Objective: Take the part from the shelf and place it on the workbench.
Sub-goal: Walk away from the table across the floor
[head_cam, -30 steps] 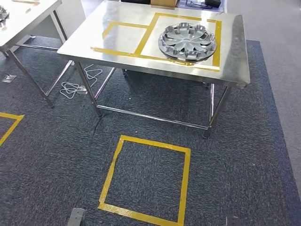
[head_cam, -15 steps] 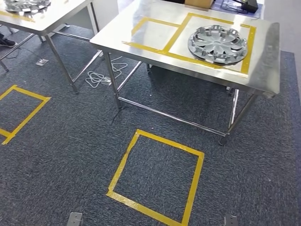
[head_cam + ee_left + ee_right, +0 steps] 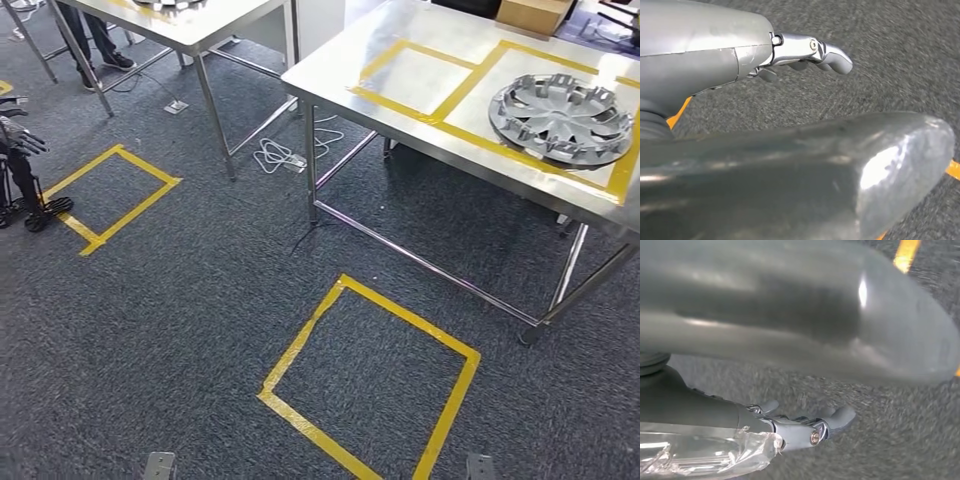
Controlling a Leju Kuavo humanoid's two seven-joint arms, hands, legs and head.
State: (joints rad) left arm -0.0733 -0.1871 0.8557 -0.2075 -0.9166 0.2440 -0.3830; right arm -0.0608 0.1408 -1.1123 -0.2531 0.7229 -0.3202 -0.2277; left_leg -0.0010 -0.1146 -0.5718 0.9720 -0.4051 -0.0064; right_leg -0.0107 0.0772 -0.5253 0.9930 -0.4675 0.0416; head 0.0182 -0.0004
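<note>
— swung left, whole view slid; part (image 3: 562, 117) now far right on the near counter (image 3: 392, 110), inside the yellow tape (image 3: 445, 105).
— so turned away, not the part moved?
— right. left hand (image 3: 806, 52) and right hand (image 3: 806, 427) hung over carpet, fingers loosely apart, nothing held.
— judged: heading off for another.

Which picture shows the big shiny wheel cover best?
The head view: the wheel cover lies whole on the steel table, inside yellow tape. The wrist views look down at carpet past the left hand and right hand.
</note>
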